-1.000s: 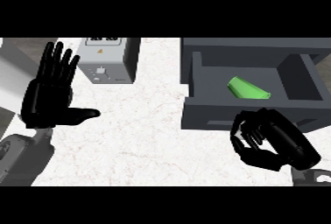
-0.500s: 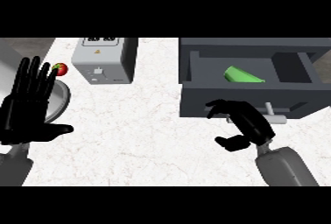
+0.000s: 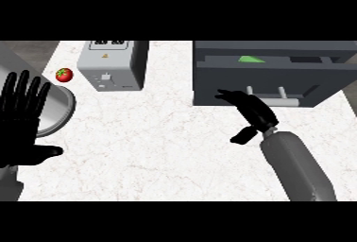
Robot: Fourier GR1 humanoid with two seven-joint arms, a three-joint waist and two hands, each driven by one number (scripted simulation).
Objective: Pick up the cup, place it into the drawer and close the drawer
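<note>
Found the green cup (image 3: pixel 250 59) already lying inside the dark grey open drawer (image 3: pixel 216 80), with only a sliver showing above the front panel. Judged the placing step as done and the closing step as the one in hand.

Saw the right hand (image 3: pixel 250 108) low against the drawer front, just beside the pale bar handle (image 3: pixel 282 100), with fingers stretched out rather than curled, the thumb hanging down toward the white marbled counter (image 3: pixel 160 142), and nothing held. Could not tell whether the fingertips were actually touching the panel or only close to it.

Noted the left hand (image 3: pixel 24 118) at the view's left edge, open and flat, fingers up, resting and empty, partly over a tall grey cylinder with a round base. Also noted a grey toaster (image 3: pixel 111 64) and a small red fruit (image 3: pixel 64 74) farther back, well apart from the drawer.

Reckoned the next move as a straight push on the front panel, away from the robot, with the fingers kept flat and clear of the handle bar, until the panel sat flush with its housing.
</note>
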